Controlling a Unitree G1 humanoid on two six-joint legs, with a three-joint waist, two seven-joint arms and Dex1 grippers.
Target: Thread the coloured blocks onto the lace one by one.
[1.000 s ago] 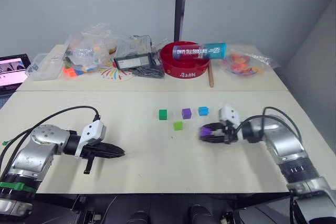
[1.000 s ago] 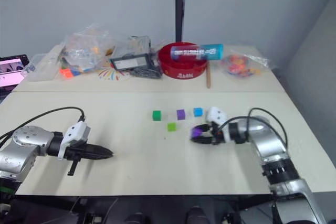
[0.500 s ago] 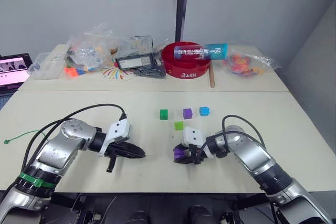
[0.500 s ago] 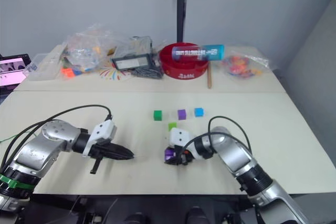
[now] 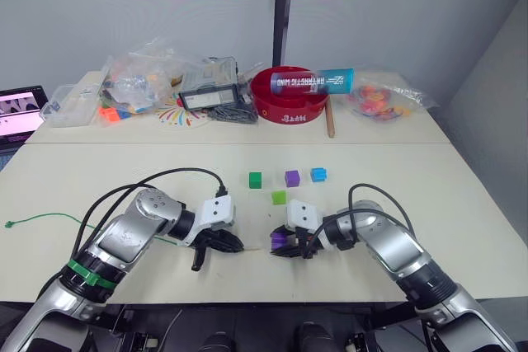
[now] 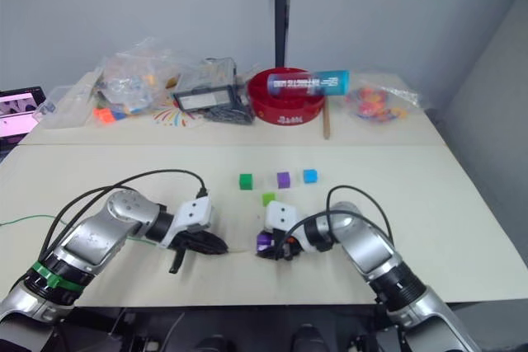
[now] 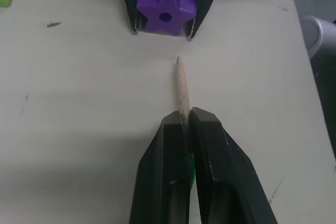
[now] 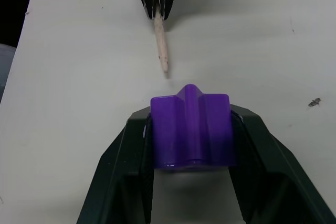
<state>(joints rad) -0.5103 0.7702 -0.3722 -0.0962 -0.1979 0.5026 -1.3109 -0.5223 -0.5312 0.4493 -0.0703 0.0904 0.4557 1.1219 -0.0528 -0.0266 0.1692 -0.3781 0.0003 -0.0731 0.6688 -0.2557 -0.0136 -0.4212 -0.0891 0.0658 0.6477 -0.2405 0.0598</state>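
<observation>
My right gripper (image 5: 283, 245) is shut on a purple block (image 8: 191, 128) low over the table, its hole (image 7: 165, 17) facing my left gripper. My left gripper (image 5: 233, 245) is shut on the lace (image 5: 41, 219), whose pale stiff tip (image 7: 181, 85) points at the block a short gap away. The green cord trails off to the left across the table. A dark green block (image 5: 256, 179), a second purple block (image 5: 292, 177), a blue block (image 5: 319, 174) and a light green block (image 5: 280, 197) lie in a loose group behind the grippers.
At the back stand a red bowl (image 5: 290, 98) with a blue tube (image 5: 313, 81) across it, clear bags of small parts (image 5: 136, 80), a black device (image 5: 208, 96), a wooden stick (image 5: 332, 119) and a screen (image 5: 21, 110) at the far left.
My left gripper has moved right with the lace tip, closing the gap to the purple block. The right gripper has stayed about where it was half a second ago.
</observation>
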